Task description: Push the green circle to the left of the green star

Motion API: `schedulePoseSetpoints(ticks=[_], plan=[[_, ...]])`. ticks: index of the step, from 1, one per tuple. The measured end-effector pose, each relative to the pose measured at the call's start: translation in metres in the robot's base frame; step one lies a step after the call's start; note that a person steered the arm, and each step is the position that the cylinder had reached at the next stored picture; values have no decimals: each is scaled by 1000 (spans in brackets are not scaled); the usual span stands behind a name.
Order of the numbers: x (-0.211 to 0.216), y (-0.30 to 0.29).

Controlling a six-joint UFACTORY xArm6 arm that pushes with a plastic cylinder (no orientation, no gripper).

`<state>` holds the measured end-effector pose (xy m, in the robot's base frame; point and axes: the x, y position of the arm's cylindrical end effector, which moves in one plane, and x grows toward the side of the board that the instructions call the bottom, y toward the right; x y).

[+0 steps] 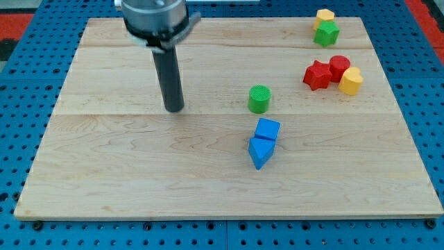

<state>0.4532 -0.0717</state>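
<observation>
Camera view: my tip (pixel 174 108) stood well left of the green circle (pixel 259 98), touching nothing (a rod, no claw, so nothing was held).
Green star (pixel 326 33): up-right of the circle.
Reason: probably approaching the circle.

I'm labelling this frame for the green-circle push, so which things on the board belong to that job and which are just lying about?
Part of the job:
- green circle, mid-board
- green star, at the view's top right
- my tip, left of the green circle, not touching it

Just lying about:
- yellow block touching the green star
- red star, red block, yellow block, clustered
- two blue blocks
</observation>
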Motion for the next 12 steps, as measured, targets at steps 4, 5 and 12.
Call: schedulePoseSetpoints(ticks=[4, 5, 12], plan=[[-105, 160], [-148, 157], [-150, 218]])
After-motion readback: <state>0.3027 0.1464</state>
